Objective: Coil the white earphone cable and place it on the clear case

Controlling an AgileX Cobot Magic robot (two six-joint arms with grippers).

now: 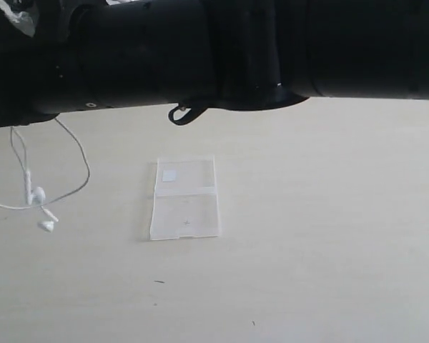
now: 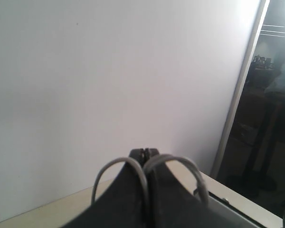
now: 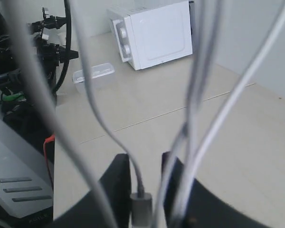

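The white earphone cable (image 1: 84,163) hangs at the left from under the blurred black arm, and its two earbuds (image 1: 36,194) dangle just over the table. The clear case (image 1: 184,198) lies flat mid-table with a small white sticker on its far panel, and nothing is on it. My left gripper (image 2: 145,152) is shut, with the cable (image 2: 141,178) looping out of it on both sides. My right gripper (image 3: 146,161) has its jaws drawn close on the cable's plug (image 3: 141,205). More strands (image 3: 199,118) cross in front of it. Neither gripper can be made out in the exterior view.
A black arm fills the top of the exterior view. In the right wrist view a white boxy appliance (image 3: 154,33) and a clear tub (image 3: 92,76) stand far off on the table, beside black equipment (image 3: 19,52).
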